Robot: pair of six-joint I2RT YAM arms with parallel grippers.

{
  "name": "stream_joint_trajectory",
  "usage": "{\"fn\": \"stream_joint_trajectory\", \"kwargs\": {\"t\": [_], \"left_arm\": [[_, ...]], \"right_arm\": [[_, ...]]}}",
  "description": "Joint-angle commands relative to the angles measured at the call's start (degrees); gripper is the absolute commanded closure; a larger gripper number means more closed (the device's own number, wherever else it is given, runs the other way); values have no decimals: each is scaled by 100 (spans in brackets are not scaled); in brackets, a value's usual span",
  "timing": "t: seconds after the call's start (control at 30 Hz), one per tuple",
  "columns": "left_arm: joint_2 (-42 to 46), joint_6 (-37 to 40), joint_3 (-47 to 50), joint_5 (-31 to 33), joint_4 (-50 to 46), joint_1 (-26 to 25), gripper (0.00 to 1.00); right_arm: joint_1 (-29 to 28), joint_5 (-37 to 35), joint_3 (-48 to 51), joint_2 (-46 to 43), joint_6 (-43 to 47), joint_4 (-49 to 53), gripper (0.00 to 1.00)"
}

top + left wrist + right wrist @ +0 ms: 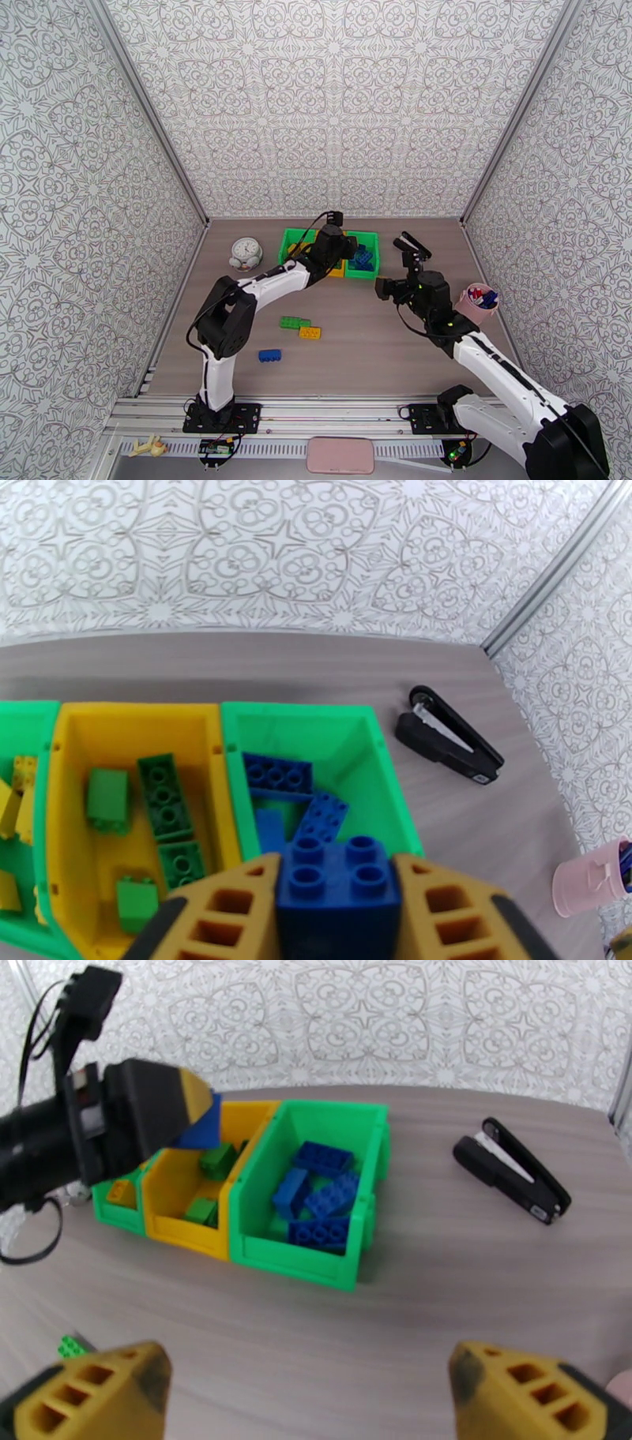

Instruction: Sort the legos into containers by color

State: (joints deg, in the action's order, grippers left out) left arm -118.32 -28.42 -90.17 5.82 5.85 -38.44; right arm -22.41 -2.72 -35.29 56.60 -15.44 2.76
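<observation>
My left gripper (341, 246) hangs over the joined containers, shut on a blue lego (340, 894) that sits between its yellow fingers (229, 906). Below it, the right green bin (359, 726) holds several blue legos (276, 774). The middle yellow bin (118, 717) holds green ones (164, 796), and the left green bin (24, 717) holds yellow ones (20, 784). A green lego (294, 322), a yellow one (310, 332) and a blue one (269, 355) lie loose on the table. My right gripper (308, 1390) stands open and empty, in front of the bins and to their right.
A black stapler (413, 245) lies right of the bins. A pink cup (479, 300) stands at the right wall and a white clock (246, 253) left of the bins. Patterned walls close in three sides.
</observation>
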Motion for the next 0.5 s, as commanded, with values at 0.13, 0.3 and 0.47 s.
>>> {"fn": "stream_joint_trajectory", "kwargs": {"t": [0.13,0.3,0.47], "left_arm": [[-1015,77,-1043,-698,44,112,69],[-1399,109,-1465,-855,-153,135,68],[-1437,270,-1617,-856,-397,135,50]], "right_arm": [[27,-106,178,-279,-174,336,4],[27,-92,224,-277,-204,285,4],[31,4,89,-180,-23,447,3]]}}
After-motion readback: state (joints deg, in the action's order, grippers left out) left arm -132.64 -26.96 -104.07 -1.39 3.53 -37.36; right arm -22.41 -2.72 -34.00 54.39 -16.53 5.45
